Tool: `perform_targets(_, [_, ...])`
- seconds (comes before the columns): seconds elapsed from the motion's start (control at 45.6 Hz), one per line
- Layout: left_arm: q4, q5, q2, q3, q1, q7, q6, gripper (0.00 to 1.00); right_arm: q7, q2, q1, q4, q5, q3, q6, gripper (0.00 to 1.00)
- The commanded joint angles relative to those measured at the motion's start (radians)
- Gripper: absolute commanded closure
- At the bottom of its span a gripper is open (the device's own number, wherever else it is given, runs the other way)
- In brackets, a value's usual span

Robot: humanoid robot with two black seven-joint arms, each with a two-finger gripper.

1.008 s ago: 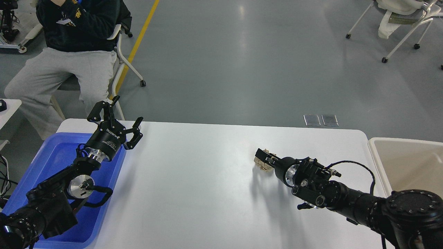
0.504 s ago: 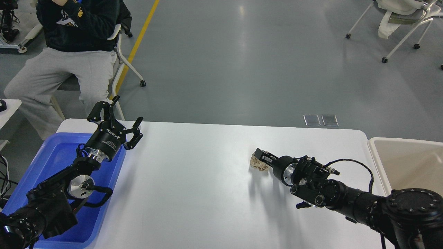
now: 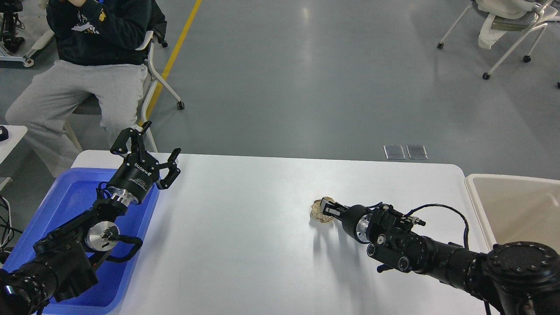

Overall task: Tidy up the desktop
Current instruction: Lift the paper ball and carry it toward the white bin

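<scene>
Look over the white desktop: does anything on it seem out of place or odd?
Yes. A crumpled brownish paper wad lies near the middle of the desktop, outside both the blue tray and the beige tub. The right gripper is at it; whether it grips is unclear.

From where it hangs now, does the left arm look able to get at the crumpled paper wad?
Probably not without a long reach: the left gripper hangs open over the blue tray, and the paper wad lies across the desktop at the right gripper.
</scene>
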Motion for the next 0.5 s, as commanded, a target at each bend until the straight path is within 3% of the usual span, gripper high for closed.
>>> perform_targets(0.0, [0.000, 0.000, 0.000, -0.001, 0.000, 0.000, 0.000, 0.00, 0.034, 0.000, -0.025, 0.005, -0.028, -0.048, 0.001, 0.84])
perform_targets(0.044, [0.000, 0.000, 0.000, -0.001, 0.000, 0.000, 0.000, 0.00, 0.041, 0.000, -0.030, 0.007, -0.028, -0.057, 0.003, 0.96])
perform_targets(0.088, [0.000, 0.000, 0.000, 0.000, 0.000, 0.000, 0.000, 0.00, 0.045, 0.000, -0.033, 0.010, -0.028, -0.057, 0.001, 1.00])
perform_targets(0.482, [0.000, -0.002, 0.000, 0.000, -0.002, 0.000, 0.000, 0.00, 0.100, 0.000, -0.022, 0.054, -0.011, -0.042, -0.005, 1.00])
